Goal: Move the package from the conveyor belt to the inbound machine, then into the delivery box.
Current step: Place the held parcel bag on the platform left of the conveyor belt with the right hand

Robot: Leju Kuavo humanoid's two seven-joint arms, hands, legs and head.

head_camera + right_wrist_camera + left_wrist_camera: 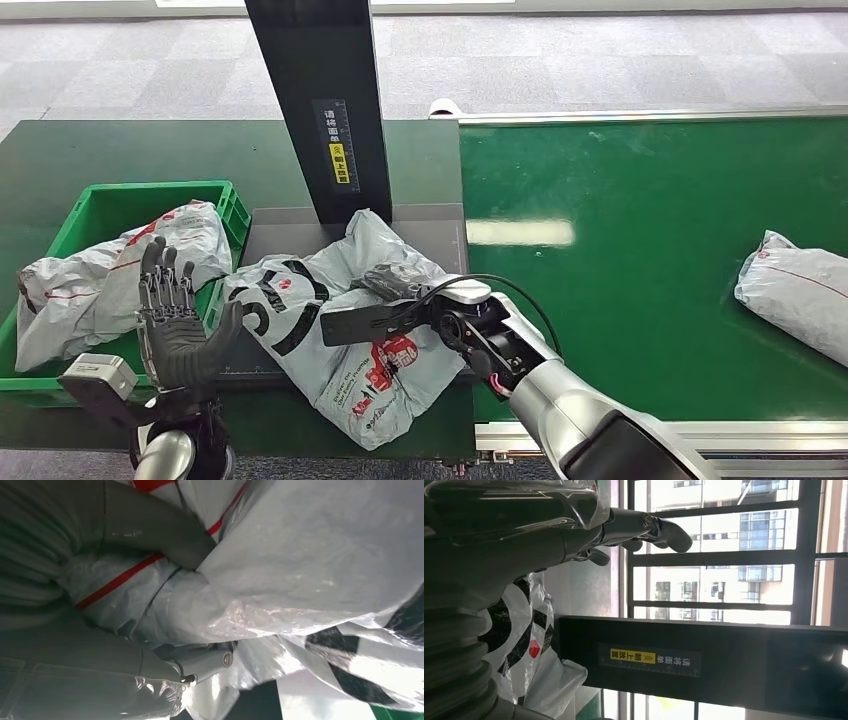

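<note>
While my right hand [400, 285] grips the package [340, 330] on the machine's platform [440, 235] under the black post [320, 100], my left hand [175, 310] stands beside it, fingers spread and holding nothing. I judge the scan step is on. Next comes the move to the green box [95, 200], already holding a parcel; that needs a firm grip and a lift over its rim.

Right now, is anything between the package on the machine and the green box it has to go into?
Only the left hand, raised open beside the box wall. The right hand grips the package on the machine. One bag already lies in the box.
</note>
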